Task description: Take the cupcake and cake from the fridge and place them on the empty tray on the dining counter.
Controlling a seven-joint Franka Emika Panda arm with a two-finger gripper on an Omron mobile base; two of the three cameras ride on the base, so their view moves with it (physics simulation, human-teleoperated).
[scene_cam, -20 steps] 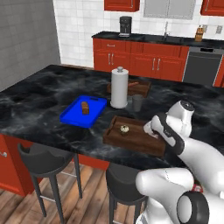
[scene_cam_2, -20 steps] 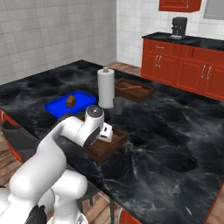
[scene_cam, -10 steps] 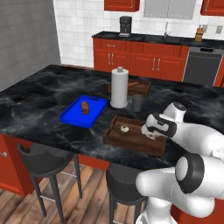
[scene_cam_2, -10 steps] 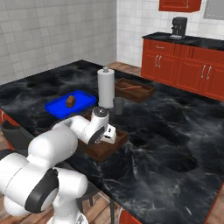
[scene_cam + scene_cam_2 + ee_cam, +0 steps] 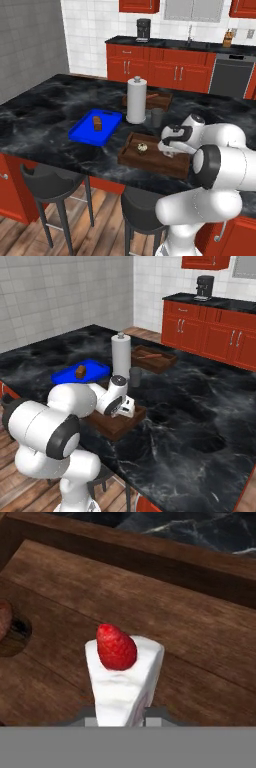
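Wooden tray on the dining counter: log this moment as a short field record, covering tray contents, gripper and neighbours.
tray: dark wooden tray at the near edge of the dining counter
cupcake: on the tray's left part
cake: white wedge with a strawberry on top, over the tray floor between the finger tips
gripper: low over the tray's right part, closed on the cake
neighbours: blue tray holding a brown block, paper towel roll, grey cup

You find no readable text, label, brand, number or sign in any view: the blue tray (image 5: 95, 128), the paper towel roll (image 5: 136, 100) and the coffee machine (image 5: 143, 30) on the far wall counter all show plain surfaces.
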